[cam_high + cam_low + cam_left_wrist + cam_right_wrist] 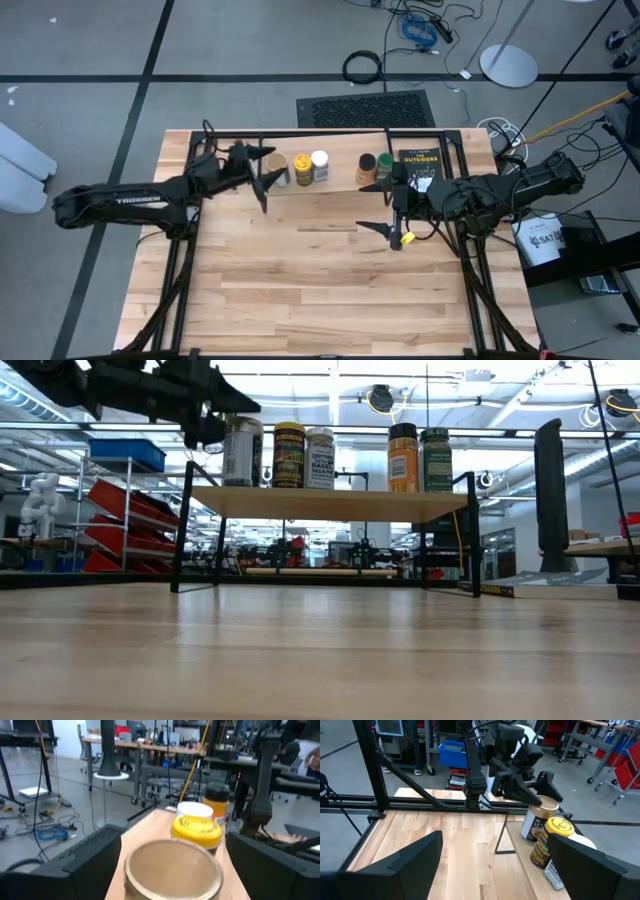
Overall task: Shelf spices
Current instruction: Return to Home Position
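Note:
Five spice jars stand upright in a row on the shelf at the table's far side: tan lid, yellow lid, white lid, dark lid and green lid. My left gripper is open at the row's left end, level, its fingers on either side of the tan-lidded jar's top and slightly above it, touching nothing. My right gripper hangs open over the table, nearer than the shelf's right half, with nothing between its fingers.
A black book with orange lettering lies at the shelf's right end beside the green-lidded jar. The shelf's black legs stand on the butcher-block table, whose near half is bare wood.

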Tool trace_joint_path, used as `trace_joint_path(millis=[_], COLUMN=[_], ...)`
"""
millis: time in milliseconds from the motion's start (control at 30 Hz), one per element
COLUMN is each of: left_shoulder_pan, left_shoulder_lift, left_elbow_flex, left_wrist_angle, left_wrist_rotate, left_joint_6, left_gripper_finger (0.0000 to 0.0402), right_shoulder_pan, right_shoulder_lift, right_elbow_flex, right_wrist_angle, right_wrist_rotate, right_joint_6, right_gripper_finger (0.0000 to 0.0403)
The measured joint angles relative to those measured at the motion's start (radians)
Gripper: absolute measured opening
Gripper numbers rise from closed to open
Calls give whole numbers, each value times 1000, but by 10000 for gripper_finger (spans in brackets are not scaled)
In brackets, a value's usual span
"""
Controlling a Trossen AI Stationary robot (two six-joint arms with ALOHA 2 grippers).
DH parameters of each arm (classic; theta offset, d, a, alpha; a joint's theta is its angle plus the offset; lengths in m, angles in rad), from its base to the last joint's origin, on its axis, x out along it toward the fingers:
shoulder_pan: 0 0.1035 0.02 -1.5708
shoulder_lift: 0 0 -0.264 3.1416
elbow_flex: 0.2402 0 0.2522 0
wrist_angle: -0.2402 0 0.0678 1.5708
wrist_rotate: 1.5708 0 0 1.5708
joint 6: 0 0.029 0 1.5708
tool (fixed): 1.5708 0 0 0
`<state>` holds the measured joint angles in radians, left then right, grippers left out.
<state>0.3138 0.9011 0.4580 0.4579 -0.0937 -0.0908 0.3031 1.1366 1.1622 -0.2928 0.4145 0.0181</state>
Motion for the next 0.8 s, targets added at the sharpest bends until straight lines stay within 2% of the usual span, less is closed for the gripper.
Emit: trace_joint_path(millis=[300,500,600,800], left_shoulder_pan=[0,0,0,0], left_shoulder_lift=[-163,-312,-385,-502], left_elbow_flex=[1,2,2,2], left_wrist_angle=[-64,-95,-167,-284], left_wrist_rotate=[-26,24,62,133], left_joint_6=[21,5,-9,-44], left_gripper_finger=[370,365,343,268], right_shoulder_pan=[0,0,0,0], right_shoulder_lift=[-2,-33,-55,-96], right_elbow_flex=[0,0,0,0], right_wrist_angle=[-8,-72,-103,-133], right_wrist_rotate=[0,6,6,8], right_joint_6=[-2,-1,8,24], right_gripper_finger=[343,318,301,259])
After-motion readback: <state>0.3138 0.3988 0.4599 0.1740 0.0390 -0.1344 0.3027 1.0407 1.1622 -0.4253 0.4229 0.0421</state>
